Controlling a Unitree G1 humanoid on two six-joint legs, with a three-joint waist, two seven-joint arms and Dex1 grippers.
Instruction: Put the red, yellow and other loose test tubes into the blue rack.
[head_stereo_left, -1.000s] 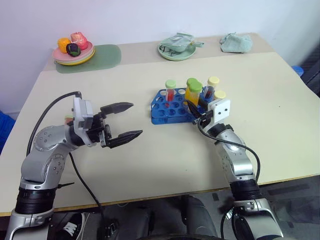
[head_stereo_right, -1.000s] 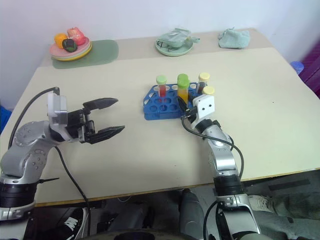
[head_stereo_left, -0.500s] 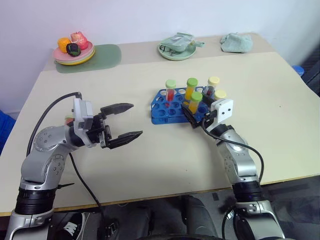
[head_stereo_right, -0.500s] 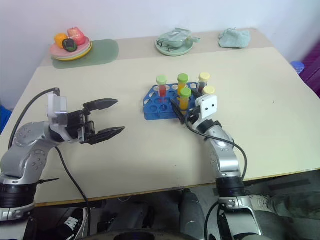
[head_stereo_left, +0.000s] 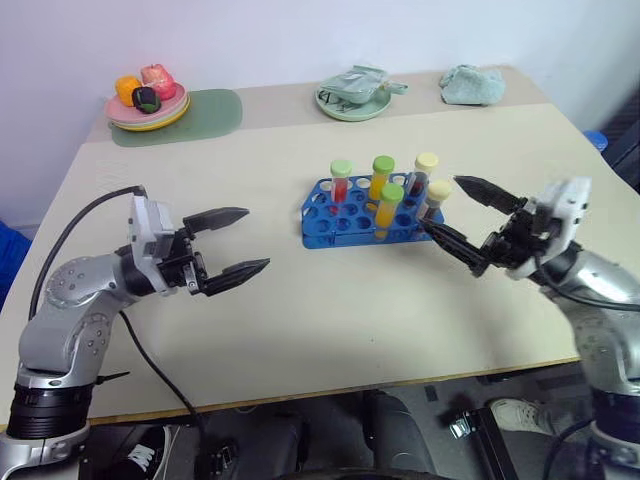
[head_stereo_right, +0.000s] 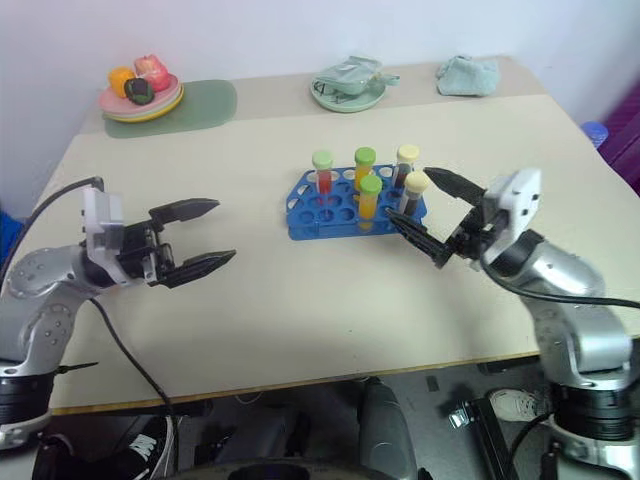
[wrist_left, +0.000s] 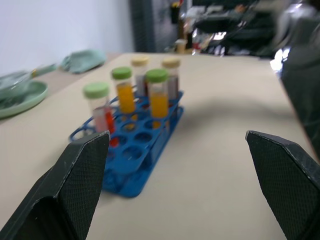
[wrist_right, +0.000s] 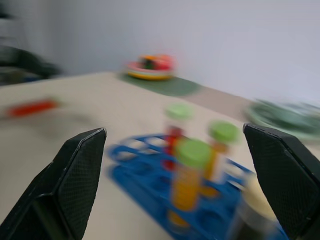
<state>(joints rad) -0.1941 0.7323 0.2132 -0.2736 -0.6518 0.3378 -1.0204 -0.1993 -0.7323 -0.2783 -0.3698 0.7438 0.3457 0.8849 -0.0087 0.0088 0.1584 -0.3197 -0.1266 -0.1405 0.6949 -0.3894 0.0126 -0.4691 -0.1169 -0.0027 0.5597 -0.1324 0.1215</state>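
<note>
Five capped clear plastic test tubes stand in the bright blue plastic rack mid-tabletop; left end effector and right end effector both released, empty.

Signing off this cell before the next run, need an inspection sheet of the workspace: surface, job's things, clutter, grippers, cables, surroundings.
Surface: beige table, no spills seen.
Job's things: blue rack mid-table holds five upright tubes: red tube, two yellow tubes, two dark tubes. A red tube-like blur lies on the table in the right wrist view; too blurred to confirm.
Clutter: fruit plate on green mat, plate with cloth, loose cloth, all at the far edge.
Grippers: left gripper open, empty; right gripper open, empty, beside the rack.
Cables: black cable loops over the left arm; another along the right.
Surroundings: white wall behind.
</note>
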